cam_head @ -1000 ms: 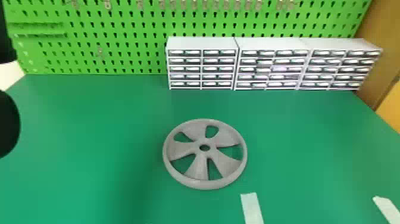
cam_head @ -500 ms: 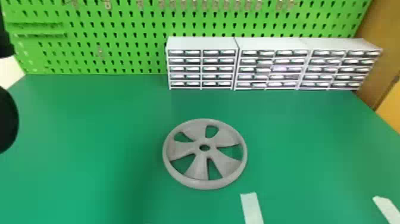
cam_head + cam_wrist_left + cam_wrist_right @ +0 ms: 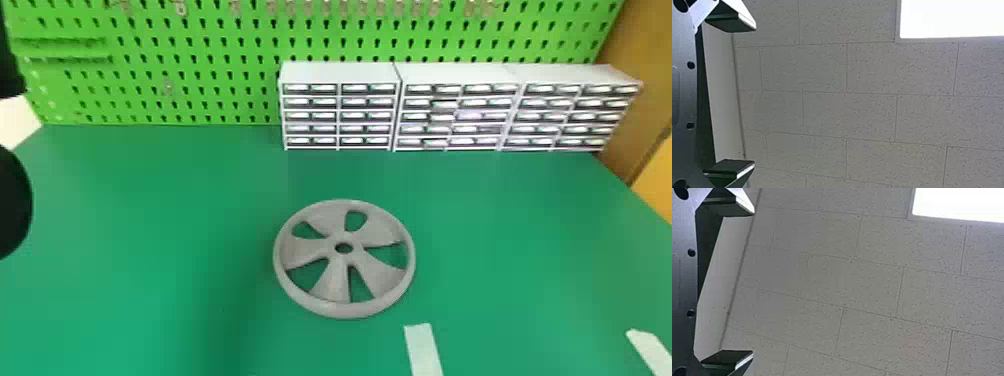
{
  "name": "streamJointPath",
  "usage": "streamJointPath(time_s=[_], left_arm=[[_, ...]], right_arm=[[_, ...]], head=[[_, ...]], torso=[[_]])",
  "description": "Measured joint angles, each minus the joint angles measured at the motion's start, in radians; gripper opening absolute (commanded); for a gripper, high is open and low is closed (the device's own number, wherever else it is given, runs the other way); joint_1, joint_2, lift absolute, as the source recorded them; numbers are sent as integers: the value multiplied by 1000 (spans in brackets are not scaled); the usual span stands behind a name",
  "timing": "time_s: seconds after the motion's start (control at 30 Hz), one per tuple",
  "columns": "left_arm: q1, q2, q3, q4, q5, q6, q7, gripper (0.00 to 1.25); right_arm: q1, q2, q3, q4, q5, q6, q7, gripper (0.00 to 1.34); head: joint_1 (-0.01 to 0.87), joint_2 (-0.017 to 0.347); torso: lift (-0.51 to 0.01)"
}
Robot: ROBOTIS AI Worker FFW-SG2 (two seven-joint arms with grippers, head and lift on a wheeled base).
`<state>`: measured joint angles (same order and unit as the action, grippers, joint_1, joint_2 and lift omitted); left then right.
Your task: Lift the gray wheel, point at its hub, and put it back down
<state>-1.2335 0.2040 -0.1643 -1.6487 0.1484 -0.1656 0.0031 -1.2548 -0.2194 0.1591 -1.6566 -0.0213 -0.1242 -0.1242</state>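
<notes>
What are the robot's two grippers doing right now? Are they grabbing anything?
Left gripper: open, holding nothing.
Right gripper: open, holding nothing.

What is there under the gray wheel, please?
The green table can be seen through the openings in the gray wheel. What lies under its solid parts is covered, so I cannot tell.

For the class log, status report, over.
Left gripper open, empty. Right gripper likewise. Gray wheel flat on green table, nothing on it.

White drawer units [image 3: 340, 72], green pegboard [image 3: 200, 80]
</notes>
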Motion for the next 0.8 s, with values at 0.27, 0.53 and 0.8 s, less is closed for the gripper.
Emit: streamJointPath(time_s=[0.27, 0.53, 0.8], left_arm=[[2, 0, -2, 0, -1, 0, 0, 1178], [3, 0, -7, 0, -4, 0, 0, 1178], [19, 1, -7, -1, -10, 0, 1, 1180]], right_arm=[[0, 0, -1, 0, -2, 0, 0, 1301], [2, 0, 0, -1, -4, 0, 0, 1302], [15, -11, 10, -3, -10, 16, 0, 1302]], head=[[692, 48], [692, 48], [692, 48]], torso=[[-88], [-88], [-88]])
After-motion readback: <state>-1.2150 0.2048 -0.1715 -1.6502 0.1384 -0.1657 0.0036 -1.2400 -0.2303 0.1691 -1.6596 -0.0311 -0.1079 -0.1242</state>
